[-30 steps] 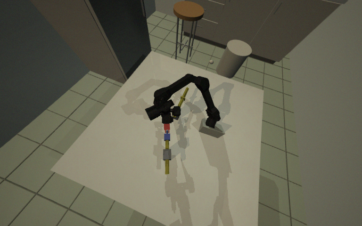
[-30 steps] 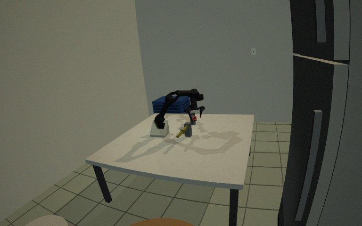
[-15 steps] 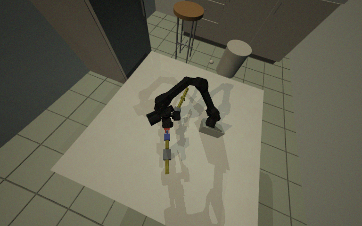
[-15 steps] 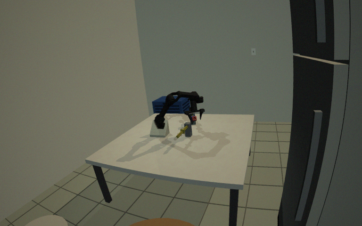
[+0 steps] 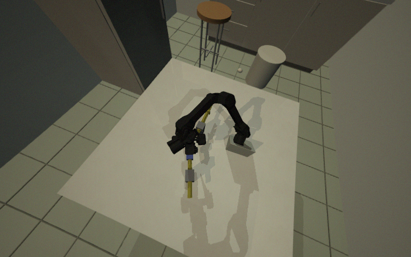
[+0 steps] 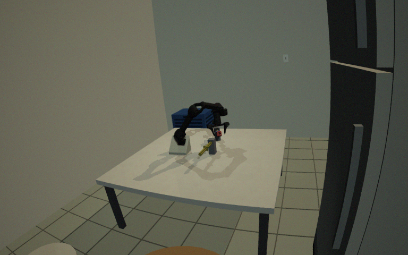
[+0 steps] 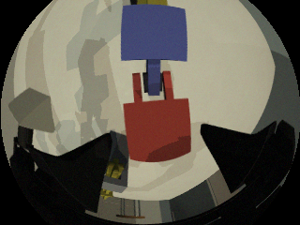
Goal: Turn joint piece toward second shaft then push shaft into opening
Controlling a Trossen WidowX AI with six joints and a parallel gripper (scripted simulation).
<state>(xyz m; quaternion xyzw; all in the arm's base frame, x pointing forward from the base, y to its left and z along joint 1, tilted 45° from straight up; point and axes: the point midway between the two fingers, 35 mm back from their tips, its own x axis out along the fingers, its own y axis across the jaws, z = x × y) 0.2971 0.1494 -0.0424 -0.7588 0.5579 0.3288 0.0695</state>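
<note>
The red joint piece (image 6: 219,133) (image 7: 157,119) is hinged to a blue piece (image 5: 189,157) (image 7: 154,33) on the end of the first yellow shaft (image 5: 189,190). That shaft runs through a grey block (image 5: 189,175). In the wrist view the red piece is nearly in line with the blue piece; its opening shows there. My gripper (image 6: 220,132) (image 7: 157,134) is open, a finger on each side of the red piece, nothing gripped. The arm hides the red piece in the top view. The second yellow shaft (image 5: 206,116) (image 6: 204,149) (image 7: 113,170) lies at an angle in its grey block (image 5: 200,125) (image 6: 212,147).
The arm's pale wedge base (image 5: 241,149) (image 6: 179,149) (image 7: 33,110) stands on the white table (image 5: 127,169) (image 6: 192,186), to one side of the shafts. The second block is close beside one finger in the wrist view. A stool (image 5: 214,12) and a bin (image 5: 265,66) stand beyond the table.
</note>
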